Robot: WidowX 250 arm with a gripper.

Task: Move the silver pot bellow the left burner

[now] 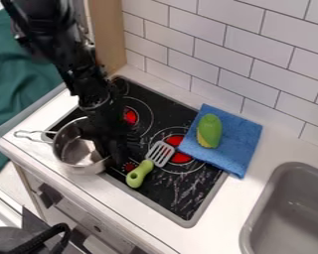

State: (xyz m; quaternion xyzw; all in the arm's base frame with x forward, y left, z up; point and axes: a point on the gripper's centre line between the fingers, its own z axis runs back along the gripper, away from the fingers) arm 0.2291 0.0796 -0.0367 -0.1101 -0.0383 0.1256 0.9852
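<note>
No legible text, label, brand, number or sign.

silver pot (pixel 77 153): shiny, round, open top up, looped handle (pixel 30 132) twd 10 o'clock. loc: 9 o'clock edge of blk stove (pixel 198 193), partly over wht counter (pixel 278 146).

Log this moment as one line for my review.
pot: by front edge of stove, handle pointing away from hand | hand: at pot's stove-side rim | spatula: on stove | green toy: on towel
</note>
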